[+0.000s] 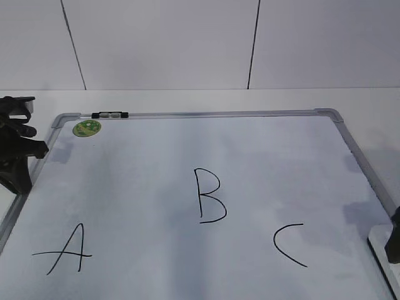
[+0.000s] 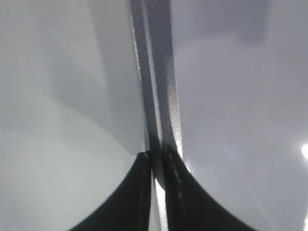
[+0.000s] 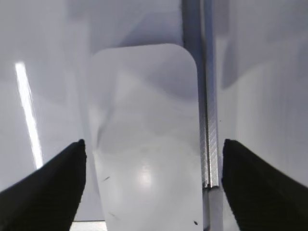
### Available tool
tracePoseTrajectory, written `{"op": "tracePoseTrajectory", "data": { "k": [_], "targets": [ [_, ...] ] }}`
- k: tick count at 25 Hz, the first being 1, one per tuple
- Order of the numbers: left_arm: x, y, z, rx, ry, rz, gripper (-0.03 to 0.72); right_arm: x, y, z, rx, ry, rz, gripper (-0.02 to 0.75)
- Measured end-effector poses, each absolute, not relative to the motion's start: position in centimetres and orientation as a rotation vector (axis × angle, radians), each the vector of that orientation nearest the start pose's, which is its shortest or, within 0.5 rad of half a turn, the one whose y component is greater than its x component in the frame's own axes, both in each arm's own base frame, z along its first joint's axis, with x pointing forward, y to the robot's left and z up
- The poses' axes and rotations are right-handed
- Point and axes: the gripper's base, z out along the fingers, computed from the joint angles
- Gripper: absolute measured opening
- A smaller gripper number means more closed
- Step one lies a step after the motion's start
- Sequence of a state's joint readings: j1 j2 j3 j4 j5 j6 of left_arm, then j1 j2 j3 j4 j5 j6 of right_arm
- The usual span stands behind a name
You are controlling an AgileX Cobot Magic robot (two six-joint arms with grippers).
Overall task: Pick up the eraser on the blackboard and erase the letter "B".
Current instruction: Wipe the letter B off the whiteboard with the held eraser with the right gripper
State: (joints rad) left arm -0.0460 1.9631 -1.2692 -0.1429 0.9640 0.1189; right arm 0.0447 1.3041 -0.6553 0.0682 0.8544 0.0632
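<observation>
The blackboard is a white dry-erase board with a grey frame, lying flat. The letter "B" is drawn in black at its middle. The eraser, a flat white rounded block, lies by the board's right frame rail; only its edge shows in the exterior view. My right gripper is open, one jaw on each side of the eraser, not touching it; it shows at the right edge of the exterior view. My left gripper is shut and empty over the left frame rail, at the board's left edge.
A black "A" is at the front left and a black "C" at the front right. A round green sticker and a small black-and-clear marker sit at the far left corner. A white wall stands behind.
</observation>
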Motion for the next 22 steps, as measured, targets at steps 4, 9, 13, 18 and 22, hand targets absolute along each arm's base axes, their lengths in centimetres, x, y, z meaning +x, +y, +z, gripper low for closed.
{"op": "tracePoseTrajectory", "data": {
  "k": [4,9,13,18,22],
  "targets": [
    [36.2,-2.7,15.4,0.13,3.129,-0.184,0.034,20.5,1.4,19.2,0.092,3.028,0.091,0.673],
    [36.2,-2.7,15.4,0.13,3.129,-0.184,0.034,20.9,1.4,18.1,0.098,3.065,0.091,0.673],
    [36.2,-2.7,15.4,0.13,3.129,-0.184,0.034,21.1,1.4,17.5,0.1,3.088,0.091,0.666],
    [36.2,-2.7,15.4,0.131,3.13,-0.184,0.034,21.3,1.5,17.0,0.112,3.117,0.099,0.603],
    [36.2,-2.7,15.4,0.131,3.13,-0.184,0.034,21.3,1.6,17.1,0.117,3.126,0.11,0.579]
  ]
}}
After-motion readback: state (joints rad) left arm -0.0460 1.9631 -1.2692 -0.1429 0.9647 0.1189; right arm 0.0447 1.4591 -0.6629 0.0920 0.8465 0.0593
